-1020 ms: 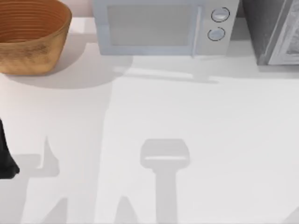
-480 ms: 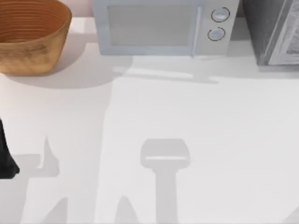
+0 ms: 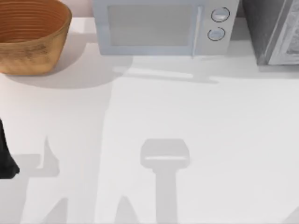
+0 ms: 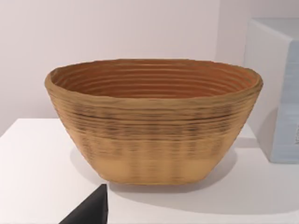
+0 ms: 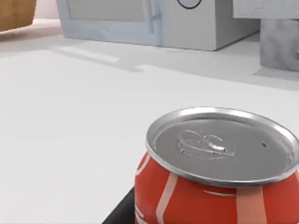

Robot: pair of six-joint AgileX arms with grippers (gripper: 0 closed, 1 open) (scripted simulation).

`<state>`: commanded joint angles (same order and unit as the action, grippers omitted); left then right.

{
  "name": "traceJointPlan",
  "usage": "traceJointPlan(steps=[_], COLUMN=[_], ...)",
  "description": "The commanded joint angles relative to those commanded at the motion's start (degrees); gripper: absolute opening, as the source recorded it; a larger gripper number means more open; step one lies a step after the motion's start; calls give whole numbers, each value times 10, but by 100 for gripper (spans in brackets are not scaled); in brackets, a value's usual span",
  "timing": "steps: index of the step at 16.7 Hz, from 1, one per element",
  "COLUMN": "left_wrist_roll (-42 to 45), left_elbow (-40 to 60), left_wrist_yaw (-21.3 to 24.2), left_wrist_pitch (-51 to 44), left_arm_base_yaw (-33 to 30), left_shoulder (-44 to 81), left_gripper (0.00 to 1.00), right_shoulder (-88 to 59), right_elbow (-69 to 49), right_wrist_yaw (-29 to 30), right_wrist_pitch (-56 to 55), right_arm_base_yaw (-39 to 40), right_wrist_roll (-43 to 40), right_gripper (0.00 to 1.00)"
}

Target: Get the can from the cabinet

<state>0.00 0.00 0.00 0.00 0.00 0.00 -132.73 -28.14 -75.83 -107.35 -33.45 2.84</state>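
place: simulated kitchen counter | evidence: microwave (image 3: 161, 27) at the back of the white table (image 3: 210, 140); woven basket (image 3: 30, 35) beside it; grey cabinet (image 3: 273, 30) far right

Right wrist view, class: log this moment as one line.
can: upright, close to right wrist camera | basket: table's far left | microwave: door closed

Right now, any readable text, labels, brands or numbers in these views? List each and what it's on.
No readable text in any view.
Can: red with pale stripes, no lettering on the side that shows; the silver top bears only the pull tab.
Microwave: two round dials, no legible marks or numbers.
Basket: plain woven, no label.
Cabinet: grey speckled surface, no markings.
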Motion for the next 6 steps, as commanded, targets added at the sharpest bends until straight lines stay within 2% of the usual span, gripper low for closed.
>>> traceJointPlan(steps=[6], left_wrist_roll=[0], left_elbow=[0], left_wrist_yaw=[0], left_wrist_pitch=[0], left_arm_base_yaw=[0], left_shoulder=[0], left_gripper=[100], right_shoulder=[0], right_elbow=[0], right_wrist_yaw=[0], right_wrist_pitch=[0], right_arm_base_yaw=[0], right_wrist_roll=[0], right_gripper=[100])
